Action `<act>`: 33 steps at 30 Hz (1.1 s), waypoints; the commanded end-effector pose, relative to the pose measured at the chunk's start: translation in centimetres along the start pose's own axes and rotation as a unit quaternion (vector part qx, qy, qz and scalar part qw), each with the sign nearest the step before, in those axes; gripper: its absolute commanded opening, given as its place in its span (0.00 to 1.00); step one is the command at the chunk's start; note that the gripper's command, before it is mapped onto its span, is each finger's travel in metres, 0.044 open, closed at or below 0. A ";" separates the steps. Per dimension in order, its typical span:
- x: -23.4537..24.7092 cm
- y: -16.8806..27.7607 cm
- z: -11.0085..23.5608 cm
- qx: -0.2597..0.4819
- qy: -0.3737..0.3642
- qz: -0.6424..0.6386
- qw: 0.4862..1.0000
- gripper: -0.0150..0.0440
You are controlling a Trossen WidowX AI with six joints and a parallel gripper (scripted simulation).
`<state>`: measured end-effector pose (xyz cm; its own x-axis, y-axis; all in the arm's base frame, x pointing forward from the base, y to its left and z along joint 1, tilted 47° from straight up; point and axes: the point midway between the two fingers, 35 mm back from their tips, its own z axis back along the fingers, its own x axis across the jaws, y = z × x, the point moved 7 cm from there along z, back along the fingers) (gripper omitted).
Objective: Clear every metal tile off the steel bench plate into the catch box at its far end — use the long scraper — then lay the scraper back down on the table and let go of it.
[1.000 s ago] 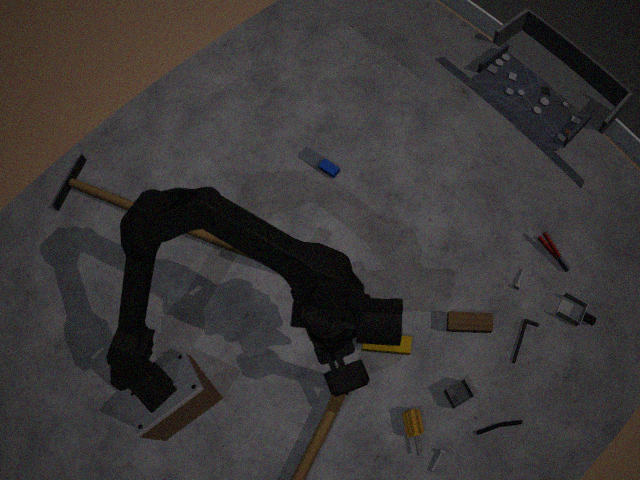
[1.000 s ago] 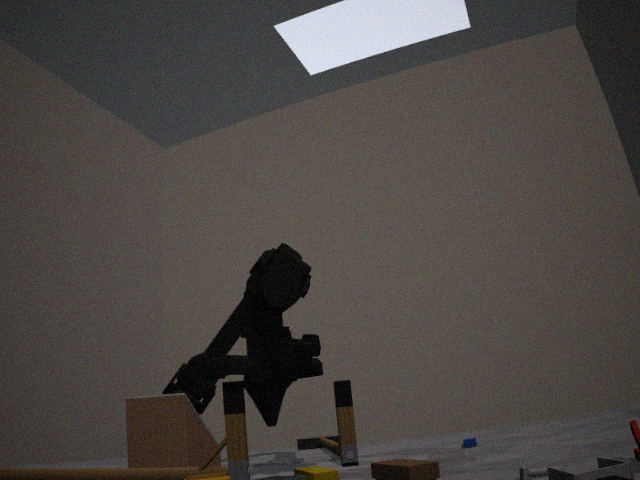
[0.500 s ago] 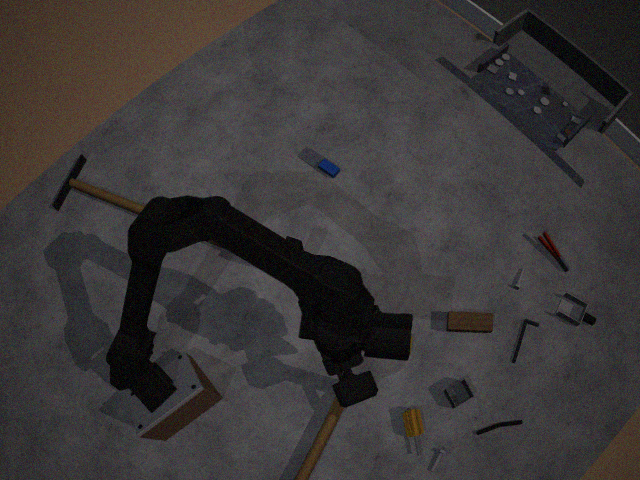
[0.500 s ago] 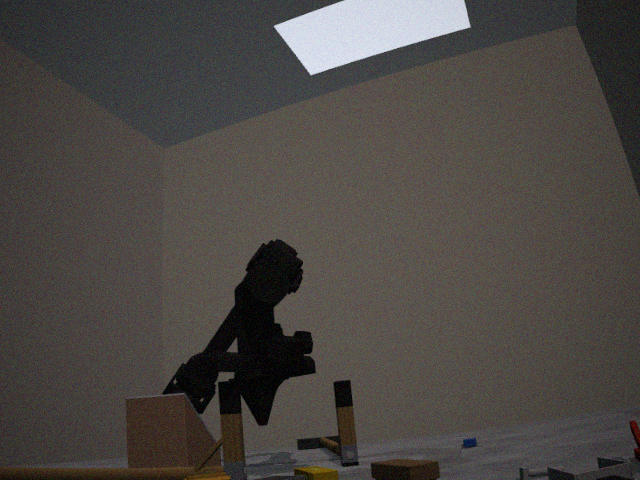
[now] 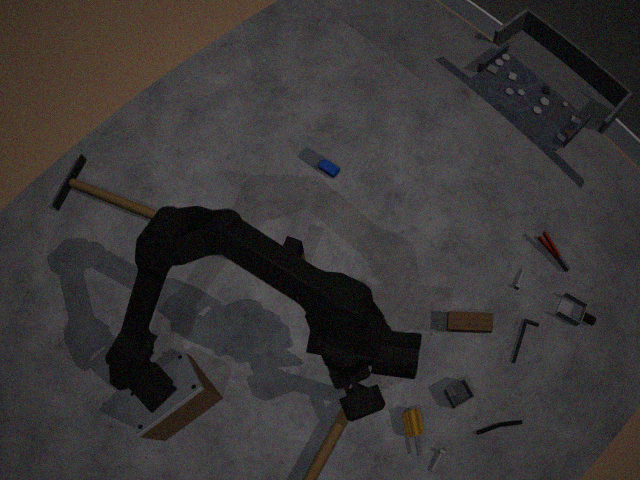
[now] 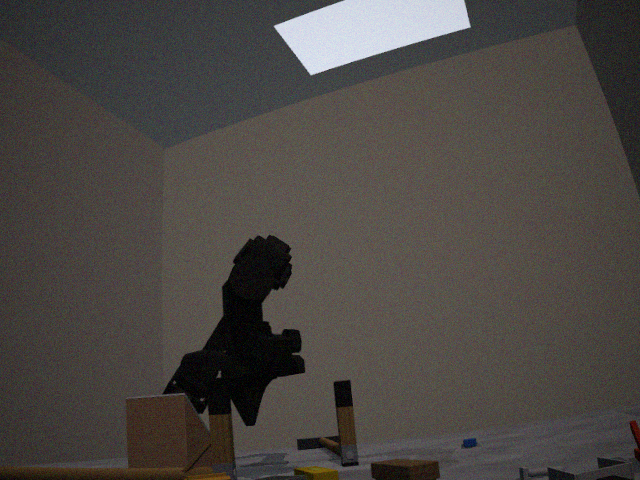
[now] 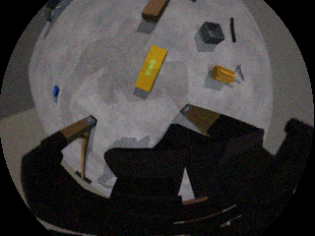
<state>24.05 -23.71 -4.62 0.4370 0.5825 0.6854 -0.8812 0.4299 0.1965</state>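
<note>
Pale metal tiles (image 5: 544, 101) lie scattered on the dark steel plate (image 5: 522, 111); the walled catch box (image 5: 573, 56) is at its far end. A T-headed scraper (image 5: 111, 197) (image 7: 85, 157) lies at the left; its upright grip (image 6: 346, 426) (image 7: 74, 130) has a black top. A second long tool (image 5: 325, 446) (image 6: 93, 472) has a similar upright grip (image 6: 221, 436) (image 7: 199, 118); its far end is out of view. Which is longer I cannot tell. My gripper (image 5: 340, 384) (image 6: 250, 422) is shut and empty, low and close beside the second grip; contact is unclear.
A wedge-shaped wooden box (image 5: 191, 413) (image 6: 155, 434) stands by the arm's base. A yellow block (image 7: 151, 69) lies beyond the grips. A brown block (image 5: 469, 321), grey cube (image 5: 458, 393), yellow tool (image 5: 413, 422), red pliers (image 5: 552, 248) and blue block (image 5: 329, 167) lie around.
</note>
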 end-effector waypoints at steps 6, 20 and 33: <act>-1.8 0.0 0.1 0.000 0.003 0.000 1.000 0.25; -4.2 0.1 0.1 0.000 0.004 0.000 1.000 0.25; -6.3 0.3 -0.1 0.001 0.004 0.000 1.000 0.25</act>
<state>21.34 -26.75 -8.49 0.4412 0.5822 0.6829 -0.8797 0.4308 0.2011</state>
